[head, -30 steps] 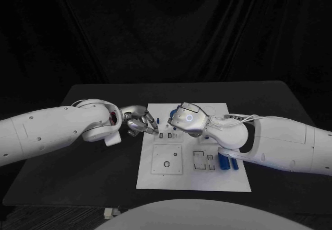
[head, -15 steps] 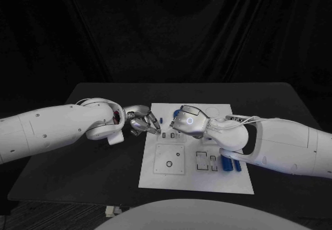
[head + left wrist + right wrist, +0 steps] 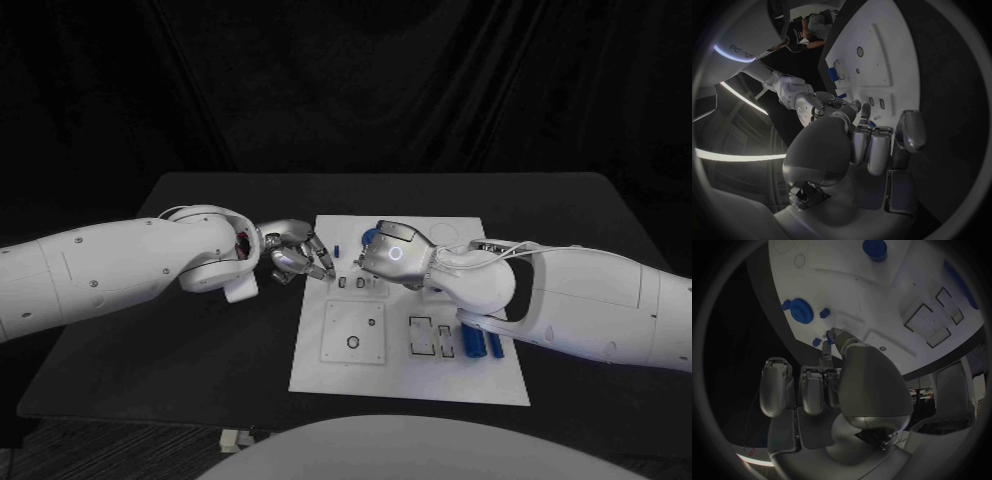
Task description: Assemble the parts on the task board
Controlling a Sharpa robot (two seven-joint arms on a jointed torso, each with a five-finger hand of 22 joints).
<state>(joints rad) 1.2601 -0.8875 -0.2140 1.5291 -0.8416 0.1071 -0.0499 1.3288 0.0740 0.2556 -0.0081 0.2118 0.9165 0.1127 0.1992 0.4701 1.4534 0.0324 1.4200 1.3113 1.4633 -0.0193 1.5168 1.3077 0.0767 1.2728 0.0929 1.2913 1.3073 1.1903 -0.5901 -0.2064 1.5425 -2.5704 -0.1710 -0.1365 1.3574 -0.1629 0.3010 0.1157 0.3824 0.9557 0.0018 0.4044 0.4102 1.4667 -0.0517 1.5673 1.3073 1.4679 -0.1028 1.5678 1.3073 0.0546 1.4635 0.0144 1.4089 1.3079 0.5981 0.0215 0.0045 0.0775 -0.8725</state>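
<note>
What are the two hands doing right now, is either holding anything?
Left hand: fingers curled, cannot tell if it holds anything.
Right hand: pinching a small blue part.

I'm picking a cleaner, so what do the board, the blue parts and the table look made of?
Board: smooth matte white, probably plastic or painted sheet; cutout edges look crisp. Blue parts: uniformly coloured with a faint sheen and moulded ribs, likely plastic or printed. Table: flat matte black without glare; laminate, painted wood or a mat, I cannot tell which.
</note>
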